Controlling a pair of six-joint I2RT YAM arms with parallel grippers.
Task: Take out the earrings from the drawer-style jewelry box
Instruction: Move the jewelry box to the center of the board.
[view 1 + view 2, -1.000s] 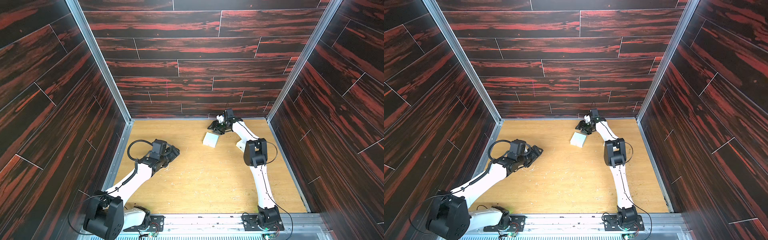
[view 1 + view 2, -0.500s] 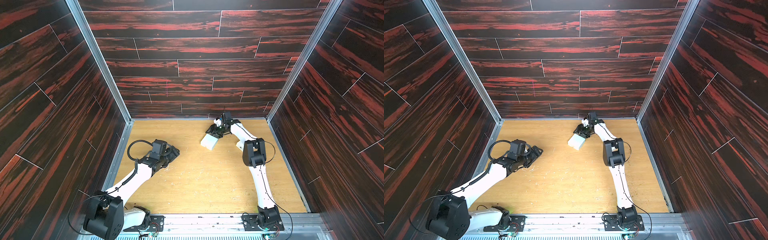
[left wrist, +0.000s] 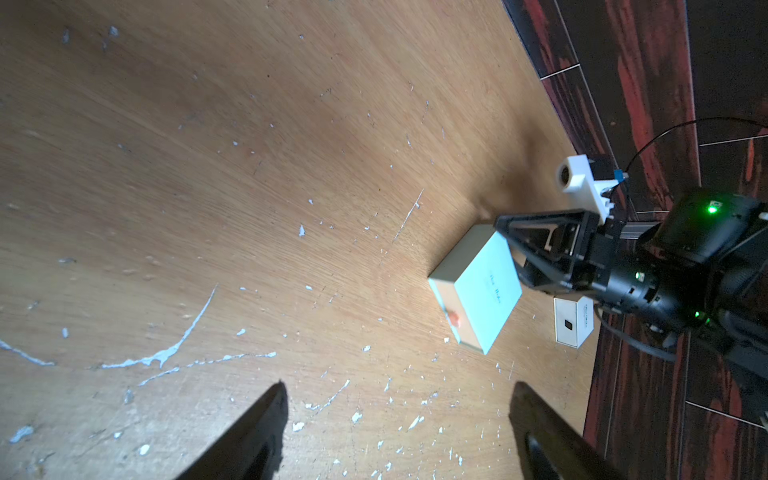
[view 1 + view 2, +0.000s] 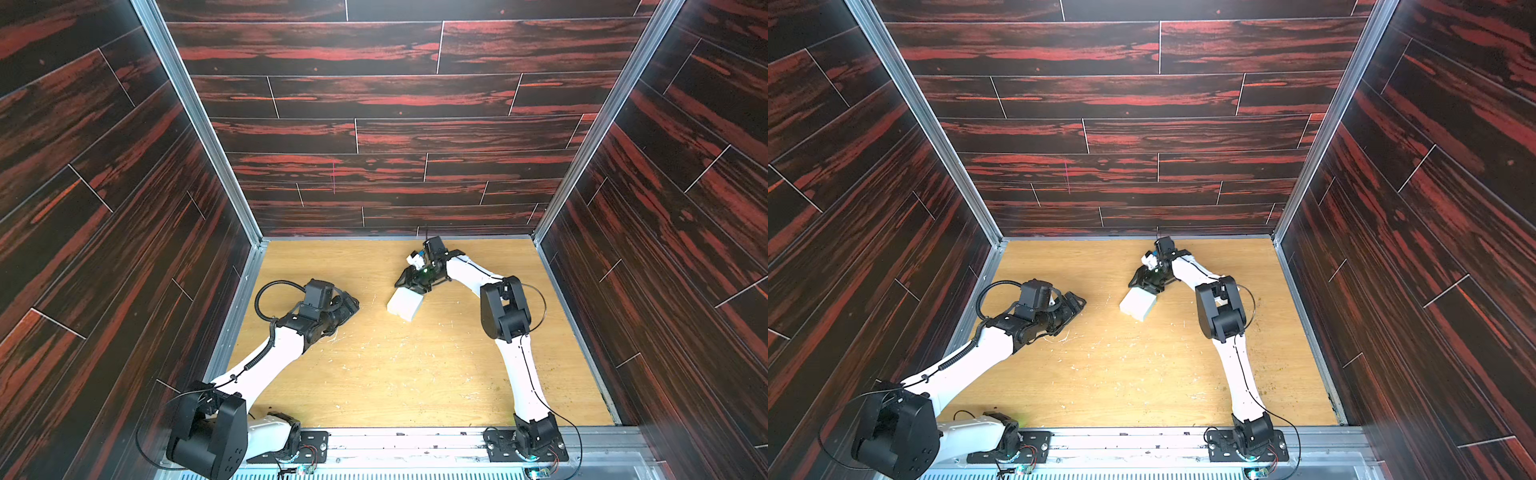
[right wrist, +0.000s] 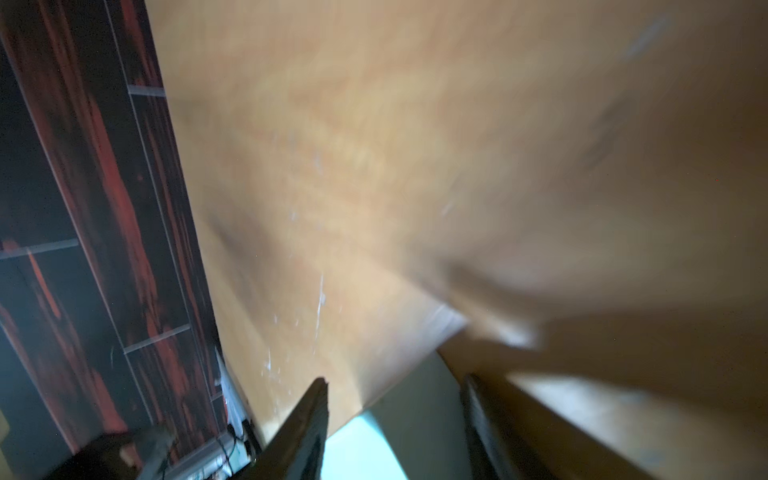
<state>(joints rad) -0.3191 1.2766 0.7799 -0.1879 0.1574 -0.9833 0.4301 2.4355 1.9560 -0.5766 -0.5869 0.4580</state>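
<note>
The white drawer-style jewelry box lies on the wooden table, middle back. In the left wrist view the jewelry box shows a small orange pull tab on its near end, and the drawer looks pushed in. The earrings are hidden. My right gripper reaches down over the box's far end, its fingers on either side of it. The right wrist view is blurred; the right gripper has the pale box filling the gap between its fingers. My left gripper hovers open and empty, left of the box.
A small white box with a black square lies on the table beside the jewelry box, under the right arm. Dark red wood-look walls enclose the table on three sides. The tabletop is scratched and flecked with pale paint.
The right gripper and the jewelry box have moved together from the back of the table toward the front and left. The left arm has stayed still.
</note>
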